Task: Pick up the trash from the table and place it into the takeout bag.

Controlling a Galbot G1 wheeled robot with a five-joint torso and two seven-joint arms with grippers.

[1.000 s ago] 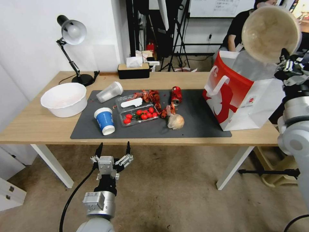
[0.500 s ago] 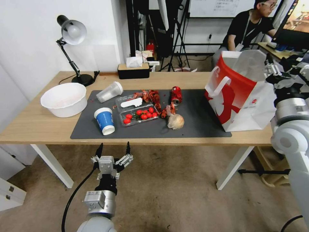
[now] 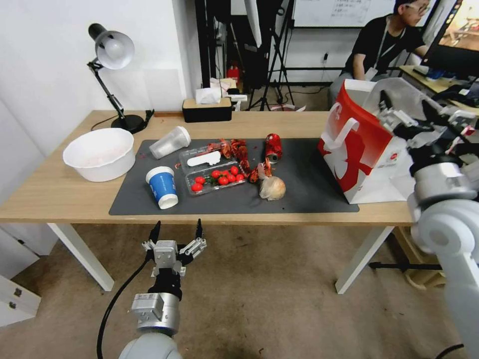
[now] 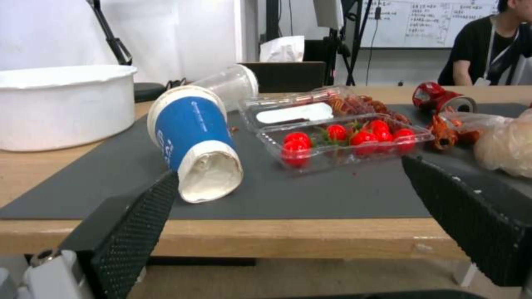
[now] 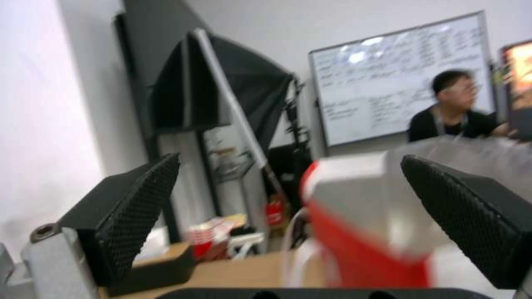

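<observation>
On the table (image 3: pixel 60 194), a blue-and-white paper cup (image 3: pixel 162 186) (image 4: pixel 194 141) lies tipped on the dark mat (image 3: pixel 299 194). A clear plastic cup (image 3: pixel 169 142) (image 4: pixel 230 85) lies behind it. A crushed red can (image 3: pixel 273 146) (image 4: pixel 440 95) and a knotted clear plastic bag with something tan inside sit mid-mat. The white-and-red takeout bag (image 3: pixel 364 149) (image 5: pixel 355 224) stands at the table's right end. My right gripper (image 3: pixel 411 112) (image 5: pixel 288 207) hangs open and empty by the bag's open top. My left gripper (image 3: pixel 176 229) (image 4: pixel 288 199) is open below the table's front edge, facing the blue cup.
A big white bowl (image 3: pixel 100 153) and a desk lamp (image 3: pixel 112 50) stand at the left end. A black tissue box (image 3: pixel 206 109) sits at the back edge. A clear tray of cherry tomatoes (image 3: pixel 214 174) and red shell scraps (image 3: pixel 239 149) lie mid-mat.
A second ago my right gripper held a beige bowl high above the bag. The bowl is gone from view, and the gripper has dropped lower and leftward, open. My left arm is still.
</observation>
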